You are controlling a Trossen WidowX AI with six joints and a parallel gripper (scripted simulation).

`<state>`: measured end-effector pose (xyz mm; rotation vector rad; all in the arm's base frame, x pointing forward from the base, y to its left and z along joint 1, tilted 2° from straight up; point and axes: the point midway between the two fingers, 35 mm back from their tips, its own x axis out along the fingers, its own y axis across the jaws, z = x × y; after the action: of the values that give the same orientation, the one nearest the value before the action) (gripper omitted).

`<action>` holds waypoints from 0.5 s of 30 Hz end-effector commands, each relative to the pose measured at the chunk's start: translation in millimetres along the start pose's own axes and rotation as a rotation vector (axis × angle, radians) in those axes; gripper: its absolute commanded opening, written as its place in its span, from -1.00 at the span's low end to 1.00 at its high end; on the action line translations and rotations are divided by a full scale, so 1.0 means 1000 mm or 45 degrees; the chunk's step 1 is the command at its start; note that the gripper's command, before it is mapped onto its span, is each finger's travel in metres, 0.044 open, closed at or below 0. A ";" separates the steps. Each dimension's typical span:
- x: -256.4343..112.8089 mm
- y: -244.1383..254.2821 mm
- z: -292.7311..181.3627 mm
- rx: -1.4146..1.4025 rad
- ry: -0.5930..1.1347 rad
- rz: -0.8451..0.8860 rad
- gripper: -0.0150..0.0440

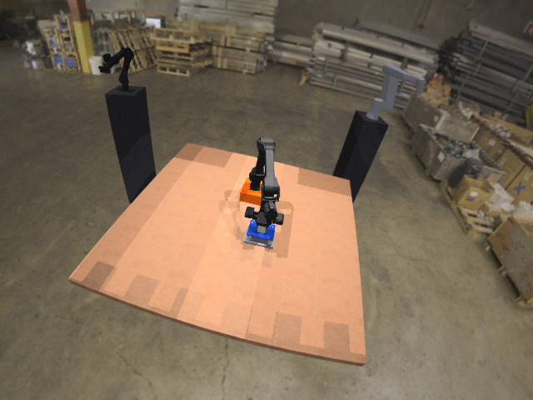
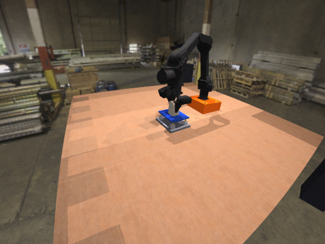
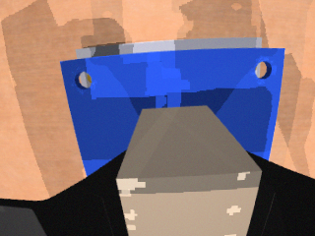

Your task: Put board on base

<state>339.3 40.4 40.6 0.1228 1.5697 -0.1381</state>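
The blue board [image 1: 270, 232] [image 2: 164, 113] [image 3: 108, 123] hangs level over the grey base [image 1: 258, 243] [image 2: 178, 128] near the middle of the table, handle side up. In the wrist view a strip of the base [image 3: 197, 44] shows beyond the board's far edge. Something gold-grey shows inside the far left corner hole [image 3: 84, 80] and the far right corner hole [image 3: 263, 69]. Posts show in the gap between the board and the base plate in the exterior view. My gripper [image 1: 263, 223] [image 2: 173, 111] [image 3: 177, 149] points straight down and is shut on the board's handle, which my fingers only partly hide.
The arm's orange mount [image 1: 251, 193] [image 2: 204, 103] stands just behind the base. Two dark pillars [image 1: 129, 137] [image 1: 361, 150] with small arms on top stand off the table's far corners. The wooden table [image 1: 193, 267] [image 2: 183, 178] stretches wide on every side.
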 end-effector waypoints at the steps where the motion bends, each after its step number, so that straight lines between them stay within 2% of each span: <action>1: 0.002 0.000 0.000 -0.009 -0.001 0.000 -0.49; 15: 0.009 0.000 0.000 -0.010 -0.001 0.000 -0.49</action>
<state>339.6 40.2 33.7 0.1192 1.5692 -0.1342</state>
